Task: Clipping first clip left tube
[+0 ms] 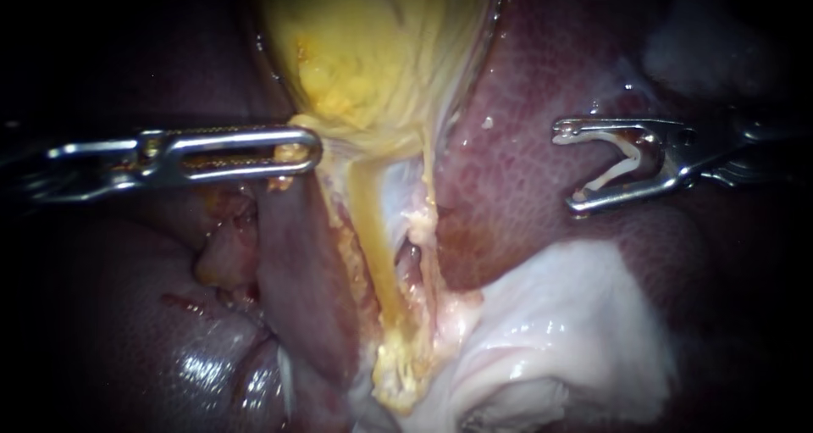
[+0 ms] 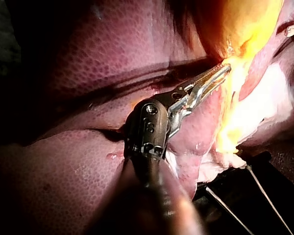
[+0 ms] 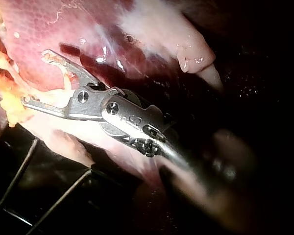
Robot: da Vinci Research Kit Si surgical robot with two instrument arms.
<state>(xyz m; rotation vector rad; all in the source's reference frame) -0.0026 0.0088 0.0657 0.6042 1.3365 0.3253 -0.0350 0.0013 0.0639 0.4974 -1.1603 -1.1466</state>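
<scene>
The hand of my left instrument (image 1: 298, 152) was pressed together, pinching the yellow skin at the bottom of the gallbladder (image 1: 373, 43). That pulled the skin to the side, so the tubes under it showed. The left tube (image 1: 370, 230) was the yellow one that ran down from the gallbladder in the middle. A thinner, paler tube (image 1: 428, 191) was just beside it.

The hand of my right instrument (image 1: 567, 169) was spread wide. A white clip (image 1: 622, 149) sat inside it, touching both jaws, bent open and ready. This hand was over the dark red liver (image 1: 517, 204), well apart from the left tube, and nothing was clipped yet.

I think this was the step of bringing the clip over. Next, the open clip would need to go past the pale tube and slide around the left tube only. Then the hand could squeeze, while my left instrument held the skin tight.
</scene>
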